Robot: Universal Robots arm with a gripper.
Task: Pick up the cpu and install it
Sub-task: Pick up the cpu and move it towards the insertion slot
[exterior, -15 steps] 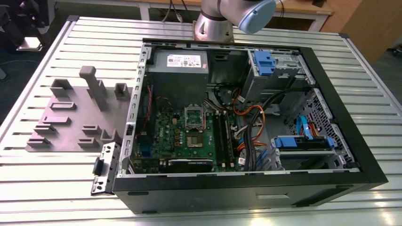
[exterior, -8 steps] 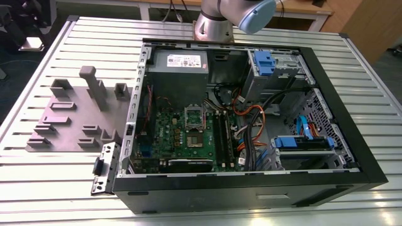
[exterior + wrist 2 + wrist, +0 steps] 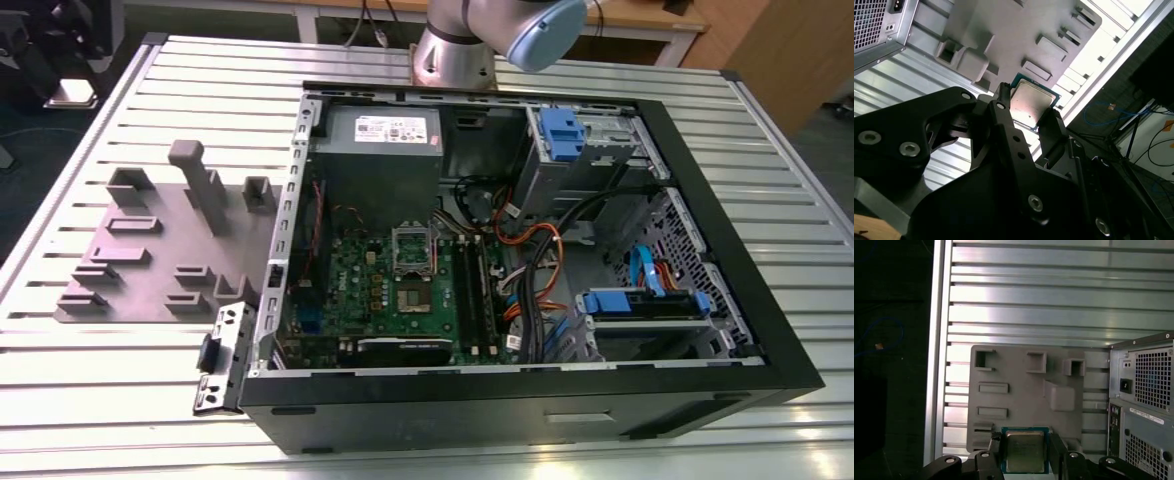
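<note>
A ribbed aluminium table (image 3: 120, 400) is seen, with dark floor (image 3: 889, 365) beside it. On the table an open black computer case (image 3: 534, 415) and a grey moulded holder plate (image 3: 147, 270) are placed side by side. The silver robot arm (image 3: 454, 50) is mounted behind the case. In both wrist views the small square silvery cpu (image 3: 1024, 452) is clamped between the fingers (image 3: 995, 447) of the black gripper (image 3: 1027, 112), and it is held over the plate's edge.

We can read no text but "DELL" on the green motherboard. A white label (image 3: 387, 128) stands on the big grey metal box (image 3: 380, 170) in the exterior view, and a white strip label (image 3: 1149, 416) on the grey perforated case back (image 3: 1144, 452) in the first wrist view; their print is too small. The small square silvery-grey cpu (image 3: 1024, 452) shows no legible mark.
</note>
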